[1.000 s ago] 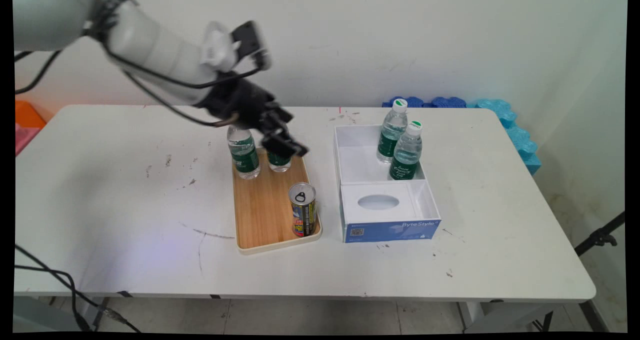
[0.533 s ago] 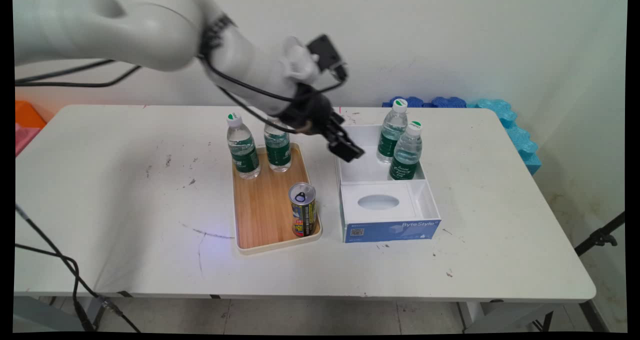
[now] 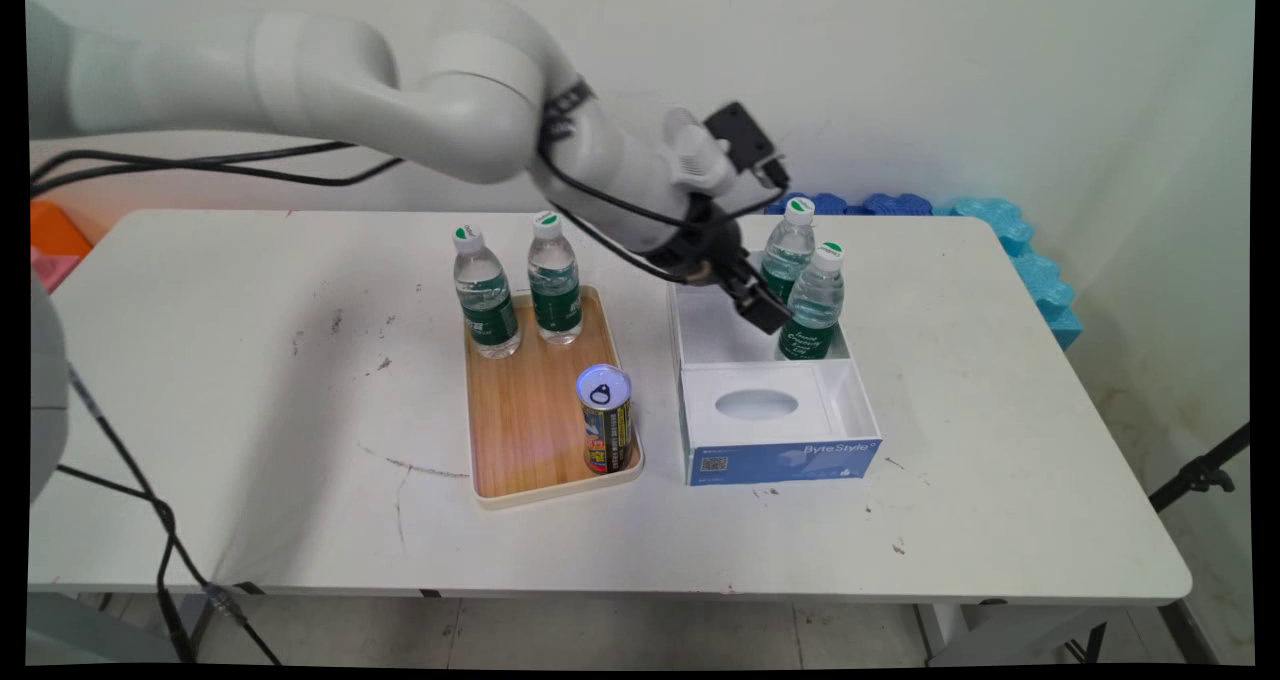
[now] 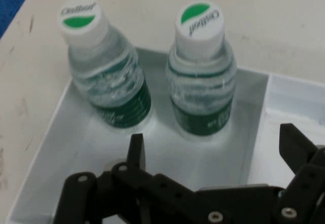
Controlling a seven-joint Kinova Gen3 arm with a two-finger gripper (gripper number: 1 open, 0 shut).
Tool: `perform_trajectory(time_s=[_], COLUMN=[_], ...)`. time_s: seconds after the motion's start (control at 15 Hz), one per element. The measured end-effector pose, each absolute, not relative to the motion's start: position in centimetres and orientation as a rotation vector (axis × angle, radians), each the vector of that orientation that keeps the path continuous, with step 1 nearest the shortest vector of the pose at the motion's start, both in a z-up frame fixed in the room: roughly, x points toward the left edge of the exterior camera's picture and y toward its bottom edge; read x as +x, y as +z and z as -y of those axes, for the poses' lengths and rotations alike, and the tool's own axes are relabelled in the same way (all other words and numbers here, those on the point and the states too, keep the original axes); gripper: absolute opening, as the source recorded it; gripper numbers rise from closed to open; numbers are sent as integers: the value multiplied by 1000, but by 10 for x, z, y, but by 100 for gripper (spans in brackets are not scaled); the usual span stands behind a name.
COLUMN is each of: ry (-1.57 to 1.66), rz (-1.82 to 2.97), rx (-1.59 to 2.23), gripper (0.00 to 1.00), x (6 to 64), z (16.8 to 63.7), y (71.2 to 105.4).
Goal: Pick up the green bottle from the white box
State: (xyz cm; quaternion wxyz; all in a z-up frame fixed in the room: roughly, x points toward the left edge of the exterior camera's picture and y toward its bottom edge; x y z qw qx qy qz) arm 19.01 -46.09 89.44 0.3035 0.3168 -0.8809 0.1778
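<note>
White table, green-labelled bottles

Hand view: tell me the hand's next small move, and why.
Probably ease the hand forward toward the right bottle, as the hand view shows it. The hand is open, and that bottle stands upright in the box, roughly in line with the gap and not yet reached. The left bottle stands close beside it, so go slowly.
</note>
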Motion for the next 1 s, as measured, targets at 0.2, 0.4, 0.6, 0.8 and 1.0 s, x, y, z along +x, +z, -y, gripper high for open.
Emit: perform_trajectory(time_s=[0.2, 0.4, 0.6, 0.8, 1.0], ry=[475, 478, 477, 474, 473], rz=[2328, 2324, 2321, 2318, 2315], rx=[851, 863, 874, 885, 893], gripper=[100, 100, 100, 100, 0], x=[173, 158, 146, 137, 130], z=[474, 485, 494, 500, 506], y=[884, 874, 867, 861, 856])
